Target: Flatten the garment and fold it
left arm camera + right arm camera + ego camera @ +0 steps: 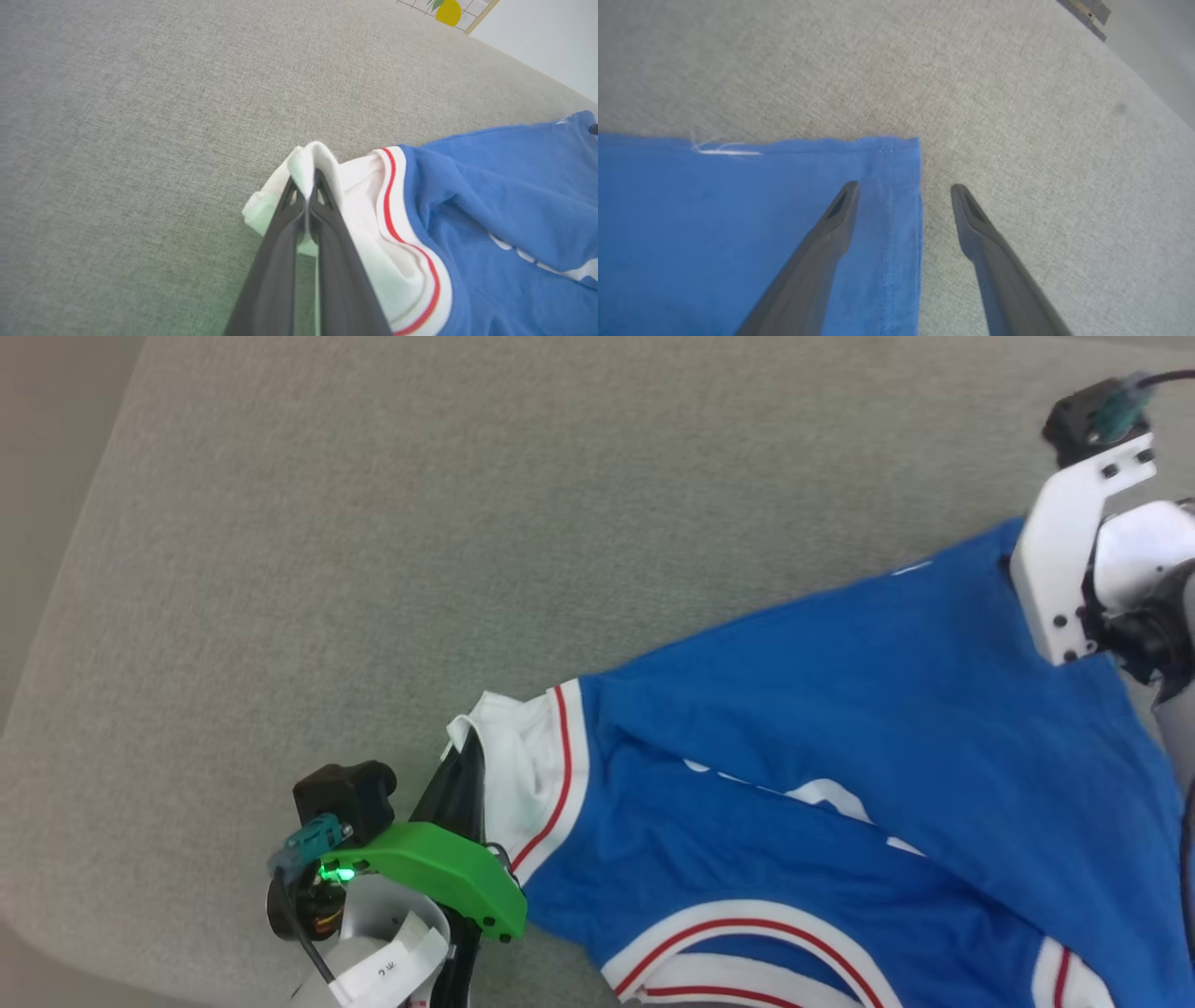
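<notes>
Looking at the shirt (840, 728) first, I see it spread across the lower right of the head view. It is blue and lies on the grey cloth surface (373, 523), with a long fold across its middle and bits of white print (822, 795) showing along that fold. Its white sleeve (532, 765), edged with a red stripe, points toward my left side.

The left gripper (464, 751) has the end of that sleeve. In the left wrist view its dark fingers (280, 261) are pressed together with white cloth pinched between the tips, and the cloth bunches up around them. The green cover (439, 868) on that wrist sits just beside the sleeve.

At the shirt's other end, the right gripper (903, 186) stands wide apart and holds nothing. One finger is over the blue cloth just inside the side edge and the other is over bare grey surface, with the shirt's corner (901, 149) just past the tips (I cannot tell whether either finger touches down). A loose white thread (724, 150) lies along the hem. In the head view the right arm's white bracket (1074, 551) hangs over the shirt's far edge.
</notes>
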Controlling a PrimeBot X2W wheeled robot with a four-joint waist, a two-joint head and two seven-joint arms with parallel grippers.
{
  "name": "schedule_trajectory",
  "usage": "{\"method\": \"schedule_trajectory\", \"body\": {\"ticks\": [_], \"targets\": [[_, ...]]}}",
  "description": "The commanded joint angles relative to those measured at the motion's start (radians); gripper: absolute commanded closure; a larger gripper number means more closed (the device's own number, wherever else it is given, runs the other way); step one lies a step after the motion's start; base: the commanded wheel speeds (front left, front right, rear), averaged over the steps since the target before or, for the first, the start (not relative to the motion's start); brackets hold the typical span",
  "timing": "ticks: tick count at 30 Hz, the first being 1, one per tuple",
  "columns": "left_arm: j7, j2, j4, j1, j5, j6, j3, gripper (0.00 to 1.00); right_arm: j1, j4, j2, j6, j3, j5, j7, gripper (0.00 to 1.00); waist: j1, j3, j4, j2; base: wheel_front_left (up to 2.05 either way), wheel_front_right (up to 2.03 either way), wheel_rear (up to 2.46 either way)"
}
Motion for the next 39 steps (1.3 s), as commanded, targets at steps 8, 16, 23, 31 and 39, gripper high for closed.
{"method": "schedule_trajectory", "body": {"ticks": [8, 16, 23, 31, 39], "targets": [[-0.016, -0.011, 0.024, -0.024, 0.005, -0.006, -0.006, 1.00, -0.001, 0.025, -0.032, -0.002, 0.093, 0.062, 0.106, 0.49, -0.0001, 0.031, 0.028, 0.0000, 0.00, 0.00, 0.00], [-0.014, 0.014, 0.040, -0.014, -0.002, -0.007, 0.007, 1.00, 0.011, -0.013, -0.008, -0.002, 0.014, 0.119, -0.009, 1.00, -0.0001, -0.044, -0.037, 0.0000, 0.00, 0.00, 0.00], [-0.006, 0.044, 0.050, 0.028, -0.020, 0.002, 0.029, 1.00, 0.125, -0.123, 0.034, -0.002, -0.126, 0.194, -0.155, 1.00, -0.0001, -0.172, -0.134, 0.0000, 0.00, 0.00, 0.00], [0.001, 0.063, 0.053, 0.090, -0.045, 0.013, 0.043, 1.00, 0.451, -0.348, 0.083, -0.002, -0.304, 0.249, -0.172, 1.00, -0.0001, -0.291, -0.225, 0.0000, 0.00, 0.00, 0.00], [0.013, 0.074, 0.043, 0.142, -0.064, 0.018, 0.042, 1.00, 0.806, -0.498, 0.248, -0.002, -0.457, 0.283, -0.123, 1.00, -0.0001, -0.346, -0.267, 0.0000, 0.00, 0.00, 0.00]]}}
